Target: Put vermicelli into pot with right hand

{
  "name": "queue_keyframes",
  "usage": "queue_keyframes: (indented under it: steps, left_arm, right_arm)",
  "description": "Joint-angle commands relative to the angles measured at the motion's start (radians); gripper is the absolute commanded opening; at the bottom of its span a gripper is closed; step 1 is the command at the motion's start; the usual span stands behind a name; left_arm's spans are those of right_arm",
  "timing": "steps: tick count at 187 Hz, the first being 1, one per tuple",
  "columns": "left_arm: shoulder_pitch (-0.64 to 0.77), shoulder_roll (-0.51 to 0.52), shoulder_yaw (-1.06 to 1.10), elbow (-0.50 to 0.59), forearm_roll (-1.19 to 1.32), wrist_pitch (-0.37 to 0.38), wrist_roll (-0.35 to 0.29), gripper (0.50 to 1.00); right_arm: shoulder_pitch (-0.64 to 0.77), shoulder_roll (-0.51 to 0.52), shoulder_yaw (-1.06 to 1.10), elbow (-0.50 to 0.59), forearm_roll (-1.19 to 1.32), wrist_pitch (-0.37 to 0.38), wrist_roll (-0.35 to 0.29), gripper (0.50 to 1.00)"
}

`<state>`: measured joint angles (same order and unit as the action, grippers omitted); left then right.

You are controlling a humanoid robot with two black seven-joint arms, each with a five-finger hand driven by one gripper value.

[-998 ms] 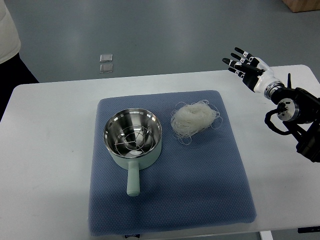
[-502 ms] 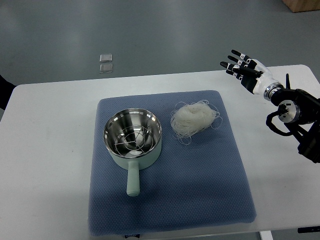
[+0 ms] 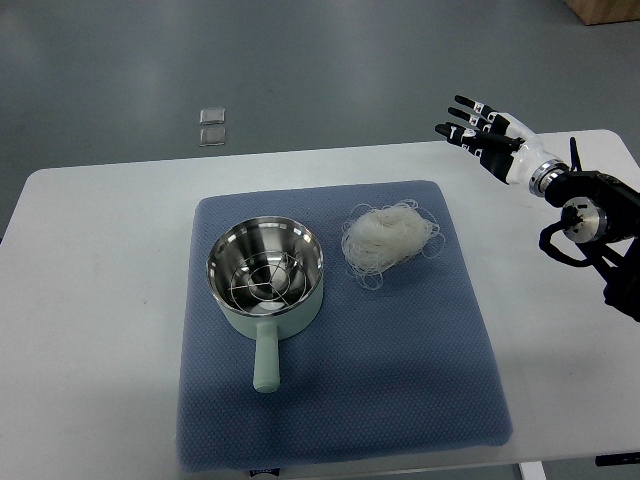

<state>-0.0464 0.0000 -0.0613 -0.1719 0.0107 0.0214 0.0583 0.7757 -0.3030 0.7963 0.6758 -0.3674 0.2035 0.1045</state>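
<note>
A white nest of vermicelli (image 3: 389, 238) lies on the blue mat (image 3: 340, 330), just right of a pale green pot (image 3: 265, 275) with a steel inside and a wire rack in it. The pot's handle points toward the near edge. My right hand (image 3: 482, 135) hovers above the table's far right corner, fingers spread, holding nothing, well to the upper right of the vermicelli. Its dark arm (image 3: 590, 215) enters from the right edge.
The mat lies on a white table (image 3: 100, 300). Two small clear squares (image 3: 211, 126) sit on the grey floor beyond the table's far edge. A brown box corner (image 3: 605, 10) shows at the top right.
My right hand has drifted slightly up and to the left, staying spread. A person at the left edge has gone out of view. Pot and vermicelli have not moved.
</note>
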Motion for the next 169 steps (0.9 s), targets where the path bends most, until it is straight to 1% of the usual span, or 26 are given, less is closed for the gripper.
queue_keyframes:
  steps: [1, 42, 68, 84, 99, 136, 169]
  left_arm:
    - [0.0, 0.0, 0.0, -0.001, 0.0, 0.0, 0.0, 1.0]
    - [0.0, 0.0, 0.0, 0.002, 0.0, 0.0, 0.0, 1.0]
    - [0.0, 0.0, 0.001, 0.002, 0.0, 0.0, 0.0, 1.0]
    - [0.0, 0.0, 0.001, 0.002, 0.0, 0.0, 0.0, 1.0]
    - [-0.001, 0.0, 0.001, 0.002, 0.0, 0.0, 0.0, 1.0]
    - [0.0, 0.0, 0.001, 0.0, 0.0, 0.0, 0.0, 1.0]
    - [0.0, 0.0, 0.0, -0.005, 0.0, 0.0, 0.0, 1.0]
  right_arm:
    - [0.007, -0.001, 0.0, 0.005, -0.051, 0.016, 0.001, 0.924]
    - [0.036, -0.021, -0.002, 0.019, -0.229, 0.093, 0.003, 0.921]
    - [0.057, -0.054, -0.011, 0.057, -0.346, 0.142, 0.003, 0.921]
    - [0.088, -0.08, -0.06, 0.094, -0.429, 0.174, 0.004, 0.921]
    - [0.126, -0.123, -0.13, 0.142, -0.511, 0.201, 0.027, 0.921]
    - [0.218, -0.169, -0.267, 0.24, -0.743, 0.223, 0.038, 0.921]
    - [0.281, -0.16, -0.365, 0.284, -0.907, 0.226, 0.038, 0.921]
